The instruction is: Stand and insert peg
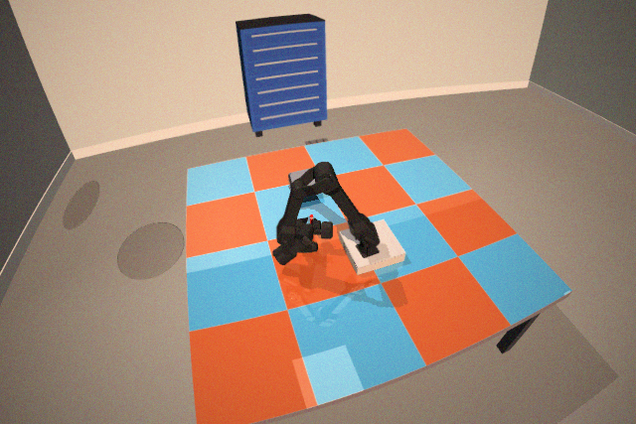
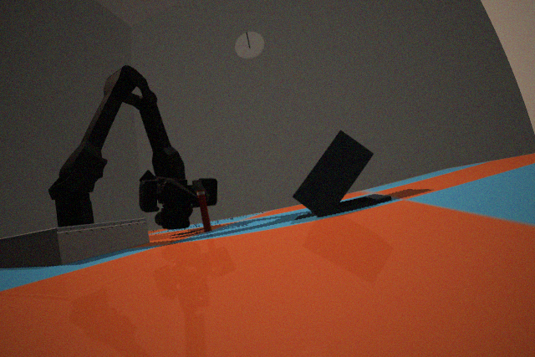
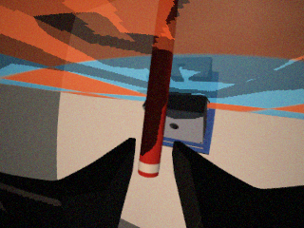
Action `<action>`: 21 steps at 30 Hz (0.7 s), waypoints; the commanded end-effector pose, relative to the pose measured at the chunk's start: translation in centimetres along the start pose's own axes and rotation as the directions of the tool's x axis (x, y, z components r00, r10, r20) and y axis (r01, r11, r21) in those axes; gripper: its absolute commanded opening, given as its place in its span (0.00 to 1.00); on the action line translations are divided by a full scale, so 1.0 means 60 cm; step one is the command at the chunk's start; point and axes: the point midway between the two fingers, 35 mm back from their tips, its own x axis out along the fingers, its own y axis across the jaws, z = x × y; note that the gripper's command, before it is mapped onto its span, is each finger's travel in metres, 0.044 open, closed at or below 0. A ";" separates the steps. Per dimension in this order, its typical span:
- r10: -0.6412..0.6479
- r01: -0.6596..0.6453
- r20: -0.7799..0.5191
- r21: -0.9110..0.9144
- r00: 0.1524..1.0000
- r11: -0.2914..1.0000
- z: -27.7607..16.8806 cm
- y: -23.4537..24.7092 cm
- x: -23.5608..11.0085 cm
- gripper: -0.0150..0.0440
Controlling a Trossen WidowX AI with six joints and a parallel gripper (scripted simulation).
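Standing upright on its plain end on the checkered table (image 2: 302, 283), with the white band uppermost, the red peg (image 2: 204, 215) sits between the fingers of the gripper (image 3: 154, 171), which is parted slightly wider than the shaft with visible gaps either side, gripping nothing. Looks rigid, light, smooth and tall for its footprint, hence easily tipped by any sideways brush. Probably best regrasped squarely just below the band, leaving the plain end free for the sloped panel (image 2: 333, 178).
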 end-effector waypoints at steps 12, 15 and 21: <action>0.000 0.000 0.000 0.000 1.000 1.000 0.000 0.000 0.000 0.47; 0.000 0.000 0.000 0.000 1.000 1.000 0.000 0.000 0.000 0.47; 0.000 0.000 0.000 0.000 1.000 1.000 0.000 0.000 0.000 0.74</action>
